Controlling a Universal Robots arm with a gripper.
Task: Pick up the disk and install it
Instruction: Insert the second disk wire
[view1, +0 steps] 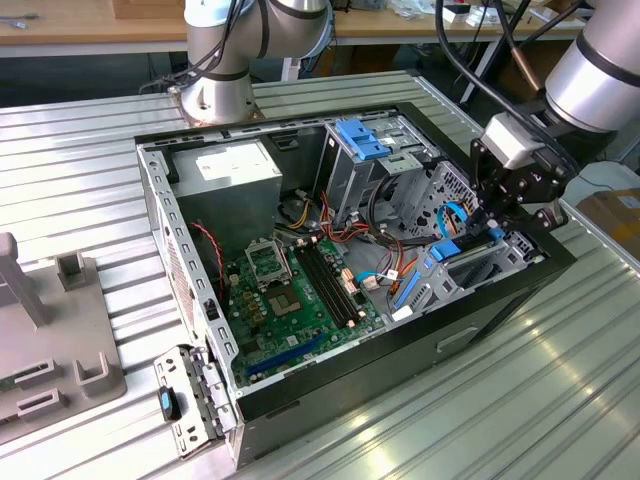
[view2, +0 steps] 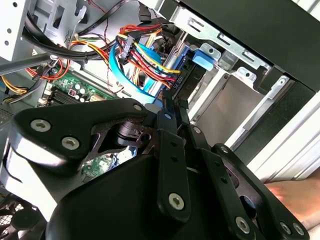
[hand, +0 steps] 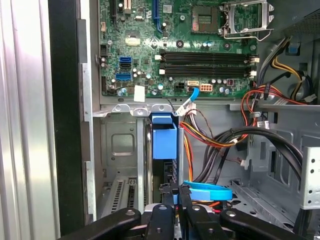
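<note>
The disk (view1: 447, 250) stands on edge in the drive cage at the exterior view's right end of the open computer case (view1: 150, 200), its blue carrier rail showing beside a dark slab. My gripper (view1: 492, 228) hangs right over it. In the first wrist view the black fingers (hand: 162, 200) sit close together on the thin end of the disk (hand: 164, 142), which runs down into the grey bay. The second wrist view shows the gripper (view2: 170, 107) pinching the same dark, blue-edged disk (view2: 186, 75) between the cage walls.
Bundles of red, yellow and black cables (hand: 220, 140) and a flat blue cable (view2: 142, 65) crowd the cage. The green motherboard (view1: 300, 280), the power supply (view1: 235, 170) and a second cage with a blue latch (view1: 362, 138) lie inside the case. A grey fixture (view1: 50, 330) stands at the left.
</note>
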